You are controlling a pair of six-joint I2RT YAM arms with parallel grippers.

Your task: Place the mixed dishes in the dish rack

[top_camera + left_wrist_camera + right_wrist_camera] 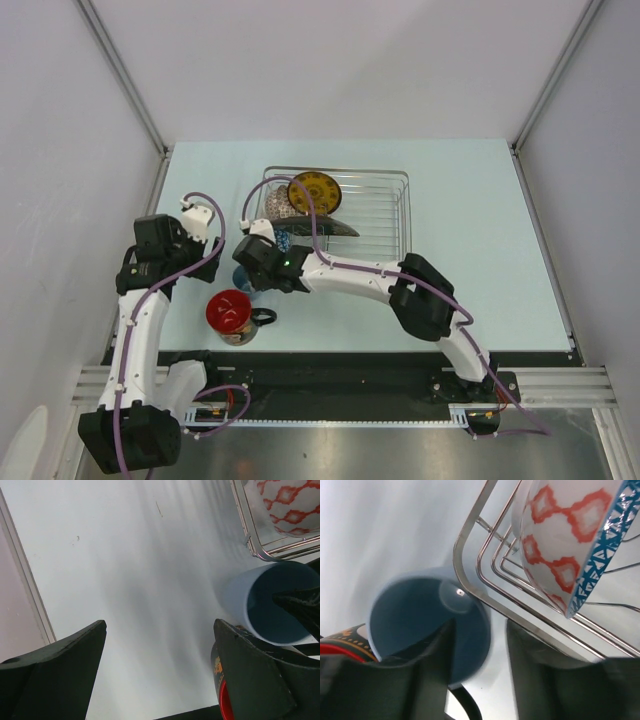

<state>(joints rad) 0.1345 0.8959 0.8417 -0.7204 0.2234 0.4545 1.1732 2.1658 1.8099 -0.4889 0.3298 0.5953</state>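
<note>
Evidently the cup (415,610) is sitting at lower left of the right wrist view, just outside the rack (470,555) corner, its mouth facing the camera. It is looking like glazed ceramic: stiff, fairly light, slick and liable to chip, so a pinch across the wall at the rim is seeming the sound hold. The right gripper (482,630) is straddling that wall, one finger inside and one outside. Whether it is clamping I cannot tell, the cup showing blurred. The left gripper (160,625) is hanging released over bare table (125,555), grasping nothing. The mug (230,313) is standing just beside the cup at lower left of the top view, and the rack's wire rim is rising on the cup's other side. A bowl (560,545) is leaning inside that rack corner at upper right, with the plate (313,192) standing just beside it, so any lift is having to clear both rim and bowl.
</note>
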